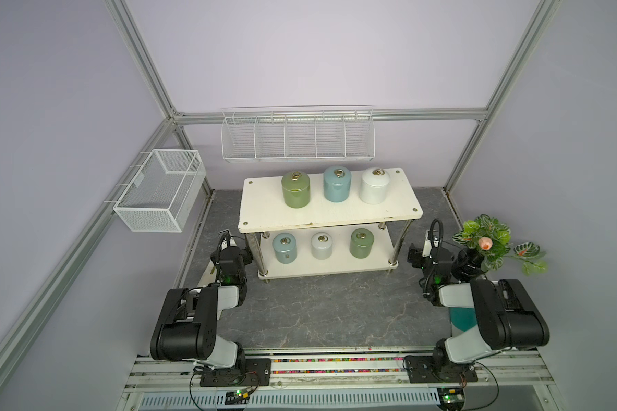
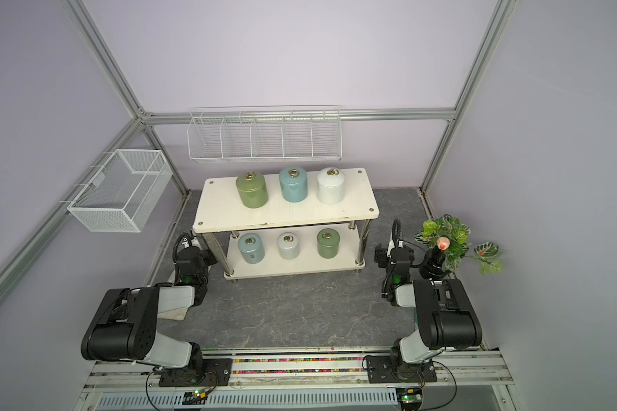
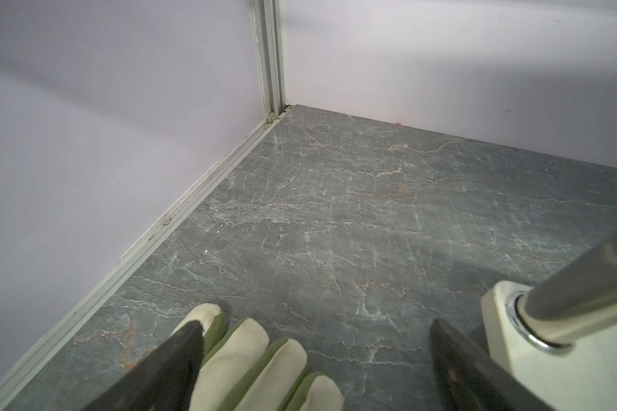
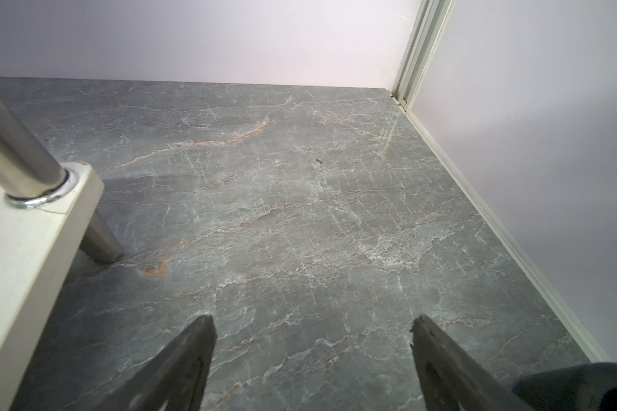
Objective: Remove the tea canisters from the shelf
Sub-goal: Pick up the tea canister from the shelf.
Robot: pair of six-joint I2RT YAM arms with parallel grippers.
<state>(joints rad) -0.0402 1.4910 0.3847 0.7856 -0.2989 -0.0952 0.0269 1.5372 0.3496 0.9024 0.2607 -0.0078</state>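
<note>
Beside the shelf (image 1: 335,215), left end: left gripper (image 3: 317,324), jaws wide apart, nothing between them.
Under the left gripper: glove (image 3: 250,356) lying on the table (image 3: 335,213); one gripper finger sits over the glove's fingers, and I cannot tell whether they touch.
Beside the right end: right gripper (image 4: 313,318), jaws wide apart, empty, above the table.
Top tier: upper green canister (image 1: 295,190), upper blue canister (image 1: 337,184), upper white canister (image 1: 374,186); upright, apart, in a row from left to right.
Lower tier: lower blue canister (image 1: 284,248), lower white canister (image 1: 321,246), lower green canister (image 1: 361,243); upright, apart, from left to right.
Top views only: all six canisters, both arms, plant (image 1: 492,242) just beside the right arm.
Wrist views only: both gripper openings, the glove's fingers.
Hidden: in both top views the fingertips sit behind the wrists, and the glove shows only as a cream patch under the left arm.
Cut off: teal thing (image 1: 462,316) under the right arm; dark shape (image 4: 567,388) at the right wrist view's edge, unidentifiable.
</note>
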